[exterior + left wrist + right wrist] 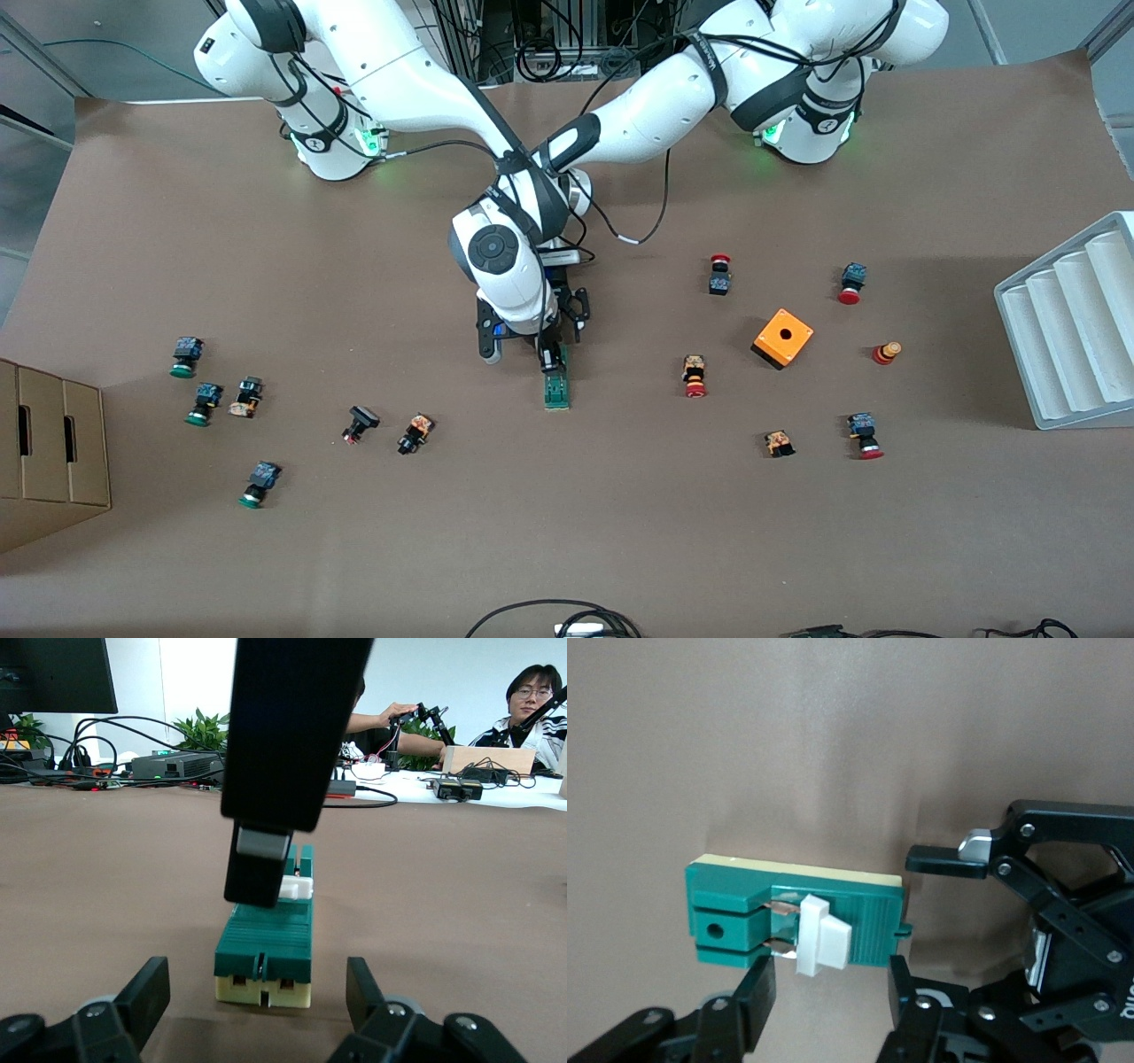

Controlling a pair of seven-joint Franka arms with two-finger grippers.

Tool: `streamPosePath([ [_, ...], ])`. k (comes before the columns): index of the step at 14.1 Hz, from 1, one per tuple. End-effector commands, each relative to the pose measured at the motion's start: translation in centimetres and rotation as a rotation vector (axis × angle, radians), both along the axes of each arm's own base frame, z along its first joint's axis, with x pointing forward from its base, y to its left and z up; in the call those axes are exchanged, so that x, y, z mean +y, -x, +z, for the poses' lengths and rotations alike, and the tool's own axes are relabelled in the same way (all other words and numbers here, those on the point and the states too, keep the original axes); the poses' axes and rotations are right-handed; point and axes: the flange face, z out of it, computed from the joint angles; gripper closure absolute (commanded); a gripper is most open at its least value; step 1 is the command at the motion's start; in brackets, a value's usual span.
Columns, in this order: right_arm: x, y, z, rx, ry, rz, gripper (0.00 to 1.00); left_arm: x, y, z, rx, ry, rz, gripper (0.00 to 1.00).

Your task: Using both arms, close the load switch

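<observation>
The load switch lies flat near the middle of the brown tabletop. Its long axis runs toward the front camera, and both arms have their wrists stacked above its farther end.

The right arm reaches in from its base. The right pincer is low over the switch with its fingers spread. They are spaced along the length of the green body, and the white lever tab sits between them. In the left wrist view one of these fingers comes straight down beside the tab (its tip looks to be resting on the ribbed green top, though actual contact is hard to confirm).

The left arm comes in from its own base. The left pincer is down at tabletop level at the switch's farther end. Its fingers are spread wider than the block and sit just short of it, gripping nothing.

The lever stands out from the body, with two copper contacts visible beside it.

Toward the left arm's end of the tabletop sit an orange box with a hole, several red-capped push buttons and a grey ribbed tray. Toward the right arm's end are green-capped push buttons and a cardboard box. All of these are well apart from the switch.
</observation>
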Motion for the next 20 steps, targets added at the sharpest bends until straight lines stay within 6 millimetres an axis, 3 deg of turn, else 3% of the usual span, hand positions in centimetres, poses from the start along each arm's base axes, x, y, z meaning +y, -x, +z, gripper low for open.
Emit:
streamPosePath([
  [1, -0.3, 0.4, -0.6, -0.015, -0.019, -0.022, 0.43, -0.5, -0.6, -0.7, -0.001, 0.023, 0.0, 0.22],
  [16, -0.7, -0.3, -0.9, -0.058, -0.021, -0.012, 0.54, -0.6, -0.6, -0.6, 0.0, 0.031, 0.002, 0.43],
  [20, -0.7, -0.7, -0.5, -0.059, -0.025, -0.015, 0.58, -0.6, -0.6, -0.6, 0.0, 0.031, 0.002, 0.43],
])
